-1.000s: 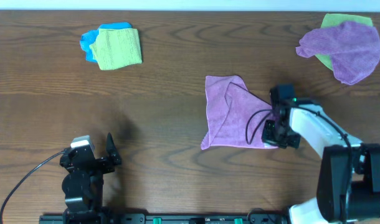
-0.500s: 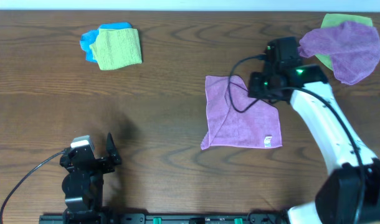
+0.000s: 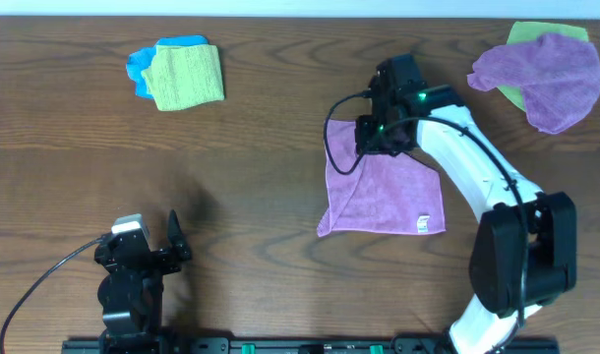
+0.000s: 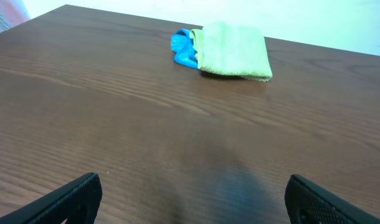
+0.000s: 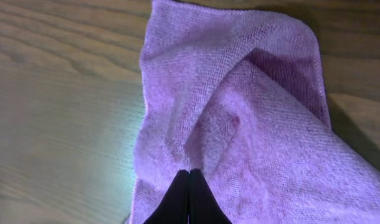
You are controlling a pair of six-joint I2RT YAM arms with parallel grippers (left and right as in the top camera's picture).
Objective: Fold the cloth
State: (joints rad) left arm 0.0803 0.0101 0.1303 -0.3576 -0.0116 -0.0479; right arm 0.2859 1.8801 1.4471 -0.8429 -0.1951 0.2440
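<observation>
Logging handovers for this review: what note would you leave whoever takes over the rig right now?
Left gripper open, far from the cloth.
Right gripper shut, tips in the air above the cloth near its far left corner; it pinches no fabric.
Cloth lies spread out, rumpled beside that gripper, tag at the near right corner.
Done: no fold.
Left: the whole fold.

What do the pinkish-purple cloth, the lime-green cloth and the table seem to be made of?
The pinkish-purple cloth is probably microfibre, matt: the right wrist view shows a fine fuzzy weave and soft folds. The lime-green cloth seems a similar soft textile, matt, faintly ribbed. The table is brown wood or wood-look laminate, with grain lines and a faint sheen; which, I cannot tell.
</observation>
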